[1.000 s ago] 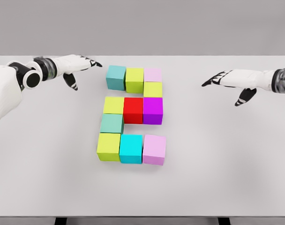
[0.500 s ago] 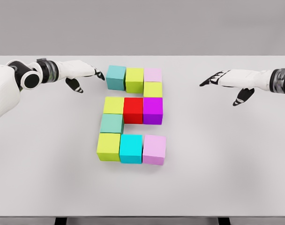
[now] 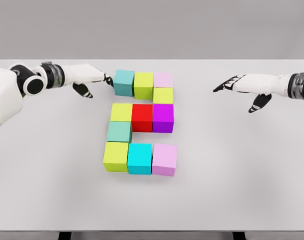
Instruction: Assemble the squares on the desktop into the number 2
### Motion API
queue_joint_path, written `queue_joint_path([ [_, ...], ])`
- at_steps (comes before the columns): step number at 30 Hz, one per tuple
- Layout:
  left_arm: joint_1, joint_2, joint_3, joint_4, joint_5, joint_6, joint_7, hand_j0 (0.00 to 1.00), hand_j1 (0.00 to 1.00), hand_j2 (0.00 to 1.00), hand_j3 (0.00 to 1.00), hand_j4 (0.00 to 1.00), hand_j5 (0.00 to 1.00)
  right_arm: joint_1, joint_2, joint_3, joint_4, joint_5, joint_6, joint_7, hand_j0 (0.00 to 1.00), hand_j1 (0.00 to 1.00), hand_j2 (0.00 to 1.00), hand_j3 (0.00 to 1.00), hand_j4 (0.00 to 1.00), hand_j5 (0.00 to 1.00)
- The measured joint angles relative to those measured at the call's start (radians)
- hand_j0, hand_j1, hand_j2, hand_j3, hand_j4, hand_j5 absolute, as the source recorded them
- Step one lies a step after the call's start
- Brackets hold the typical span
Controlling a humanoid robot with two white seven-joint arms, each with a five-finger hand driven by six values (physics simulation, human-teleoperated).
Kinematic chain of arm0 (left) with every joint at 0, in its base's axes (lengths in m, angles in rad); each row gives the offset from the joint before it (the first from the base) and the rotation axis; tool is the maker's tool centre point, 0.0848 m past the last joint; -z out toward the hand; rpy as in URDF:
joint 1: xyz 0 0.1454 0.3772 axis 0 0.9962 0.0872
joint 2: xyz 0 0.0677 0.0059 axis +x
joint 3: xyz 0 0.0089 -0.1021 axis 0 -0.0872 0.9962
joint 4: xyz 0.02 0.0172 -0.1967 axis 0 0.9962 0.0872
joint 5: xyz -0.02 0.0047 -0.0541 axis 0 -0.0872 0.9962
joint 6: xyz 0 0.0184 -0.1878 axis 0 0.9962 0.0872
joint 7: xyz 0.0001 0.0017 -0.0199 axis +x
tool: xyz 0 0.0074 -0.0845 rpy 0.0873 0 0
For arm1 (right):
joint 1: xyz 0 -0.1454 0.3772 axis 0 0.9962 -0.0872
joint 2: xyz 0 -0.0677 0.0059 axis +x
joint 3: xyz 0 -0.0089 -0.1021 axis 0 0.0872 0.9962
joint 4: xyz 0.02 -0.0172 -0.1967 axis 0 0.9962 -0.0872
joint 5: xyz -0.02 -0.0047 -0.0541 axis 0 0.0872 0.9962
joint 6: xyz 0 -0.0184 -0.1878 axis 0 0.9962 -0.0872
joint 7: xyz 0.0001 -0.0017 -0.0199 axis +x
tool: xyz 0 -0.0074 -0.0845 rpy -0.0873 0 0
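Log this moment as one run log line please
cubes: form a 2 | left hand: open, at teal cube | right hand: open, hovering apart

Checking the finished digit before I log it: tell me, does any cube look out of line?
The top-left teal cube sits slightly farther back than its row, by the left hand. The bottom pink cube juts slightly right. Otherwise the 2 reads cleanly.

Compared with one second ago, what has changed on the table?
The left hand moved right, toward the teal block at the top left of the figure; its fingertips now reach that block's left side. Nothing was grasped. The right hand shifted only slightly left. All blocks stayed in place.
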Motion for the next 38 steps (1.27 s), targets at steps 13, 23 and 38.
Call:
queue_joint_path([
  [13, 0.005, 0.001, 0.001, -0.005, 0.004, -0.024, -0.001, 0.79, 0.79, 0.79, 0.79, 0.79, 0.79, 0.0, 0.0, 0.0, 0.0, 0.0, 0.0, 0.0, 1.0, 1.0, 1.0, 1.0, 1.0, 1.0],
  [23, 0.057, 0.231, 0.041, -0.094, 0.076, -0.112, 0.01, 1.0, 1.0, 1.0, 1.0, 1.0, 1.0, 0.0, 0.0, -0.001, 0.0, 0.001, 0.0, 0.0, 1.0, 1.0, 1.0, 1.0, 1.0, 1.0],
  [38, 0.328, 0.45, 0.31, -0.385, 0.303, -0.198, 0.009, 1.0, 1.0, 1.0, 1.0, 1.0, 1.0, 0.005, 0.0, -0.001, -0.002, -0.001, 0.0, -0.001, 1.0, 1.0, 1.0, 1.0, 1.0, 1.0],
])
